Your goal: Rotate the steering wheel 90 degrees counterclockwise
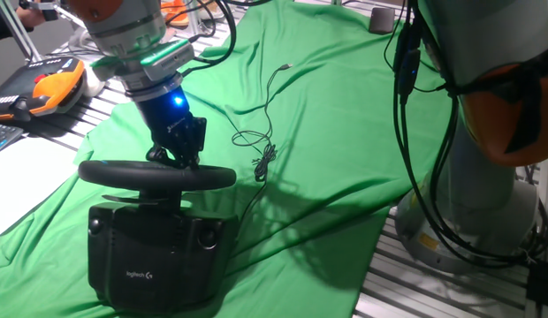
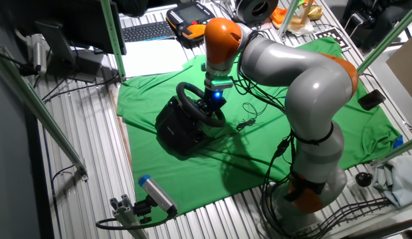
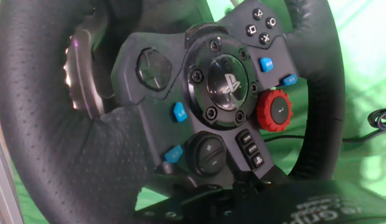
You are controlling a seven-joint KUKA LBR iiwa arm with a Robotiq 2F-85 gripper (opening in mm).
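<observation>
The steering wheel [image 1: 150, 174] is a black rim seen edge-on above its boxy black base [image 1: 159, 256] with a white logo, on the green cloth. It also shows in the other fixed view [image 2: 193, 99]. My gripper [image 1: 178, 157] reaches down onto the far side of the rim, its fingertips against or just behind it. Its jaws show above the rim. The gripper also shows in the other fixed view [image 2: 210, 106]. The hand view is filled by the wheel's face: the hub [image 3: 227, 81], the leather rim [image 3: 31, 124] and a red dial [image 3: 275, 110]. My dark fingers show at the bottom edge there.
A thin black cable [image 1: 261, 141] lies on the green cloth [image 1: 345, 132] right of the wheel. My arm's own base [image 1: 468, 203] stands at the right edge. An orange pendant [image 1: 53, 88] lies at the back left. A keyboard [image 2: 146, 30] lies beyond the cloth.
</observation>
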